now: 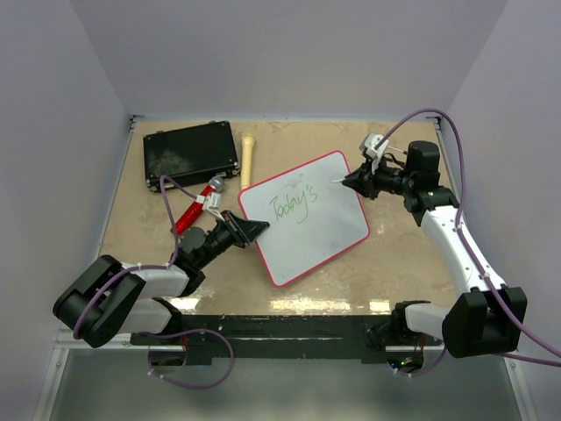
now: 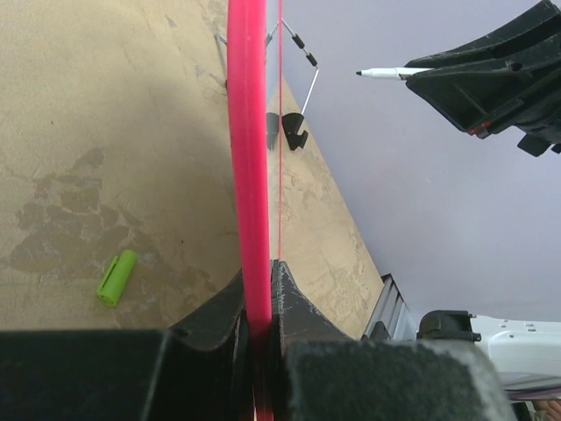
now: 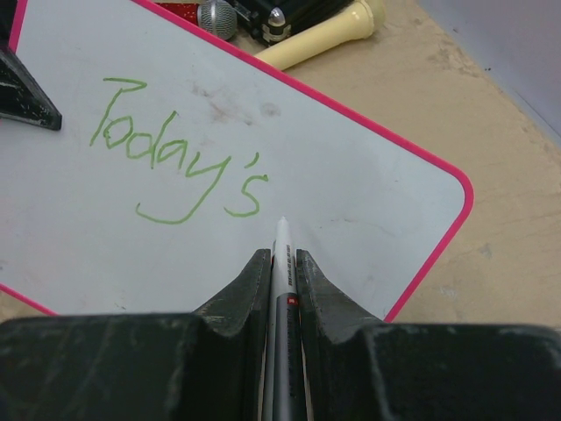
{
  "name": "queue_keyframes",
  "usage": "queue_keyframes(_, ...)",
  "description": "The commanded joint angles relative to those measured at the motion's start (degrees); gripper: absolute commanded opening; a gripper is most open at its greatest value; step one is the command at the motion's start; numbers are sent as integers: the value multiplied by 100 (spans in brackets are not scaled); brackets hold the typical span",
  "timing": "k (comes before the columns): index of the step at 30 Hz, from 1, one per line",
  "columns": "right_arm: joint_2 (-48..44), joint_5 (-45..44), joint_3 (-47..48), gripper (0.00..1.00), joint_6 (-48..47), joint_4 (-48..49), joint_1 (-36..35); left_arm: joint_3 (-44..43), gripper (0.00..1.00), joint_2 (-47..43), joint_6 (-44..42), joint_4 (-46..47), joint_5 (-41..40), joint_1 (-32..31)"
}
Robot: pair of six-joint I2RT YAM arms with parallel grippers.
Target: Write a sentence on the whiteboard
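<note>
While the whiteboard (image 1: 326, 233) is being held up turned at an angle above the middle of the tabletop (image 1: 403, 263), the left fingers (image 2: 298, 311) are clamping its red-pink rim at the near-left edge, and the right fingers (image 3: 238, 298) are clamping a marker (image 3: 281, 254) over the board's far-right part. The marker tip is pointing at the white surface just right of the sentence (image 1: 292, 204), which is reading "Today's" in green; whether the tip is touching the board cannot be told. A black case (image 1: 191, 153) is sitting at the far left, with a cream handle (image 1: 248, 158) lying just beside it on the right. A red-handled object (image 1: 188, 213) is lying near the left arm, and a green cap (image 2: 117, 277) is lying on the tabletop.
</note>
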State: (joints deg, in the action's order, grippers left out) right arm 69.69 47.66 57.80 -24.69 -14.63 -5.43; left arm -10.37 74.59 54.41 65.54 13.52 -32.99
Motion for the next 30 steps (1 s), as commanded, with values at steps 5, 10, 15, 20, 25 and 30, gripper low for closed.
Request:
queue_keyframes(5,-96,455,-172,0,-98,347,33,53,0,-67,-344,574,186,-23)
queue_keyframes(10,-131,481,-252,0,-124,435,33,70,0,-102,-344,574,178,-23)
queue_keyframes(15,-158,481,-401,0,-220,602,33,88,0,-155,-344,565,204,-23)
queue_keyframes(20,-122,534,-506,0,-484,646,33,88,0,-137,-335,548,230,-23)
queue_keyframes(25,-123,297,-384,0,-862,444,25,88,0,-129,-335,557,239,-23)
queue_keyframes(30,185,384,-234,0,-705,311,33,44,0,-50,-335,592,230,-23)
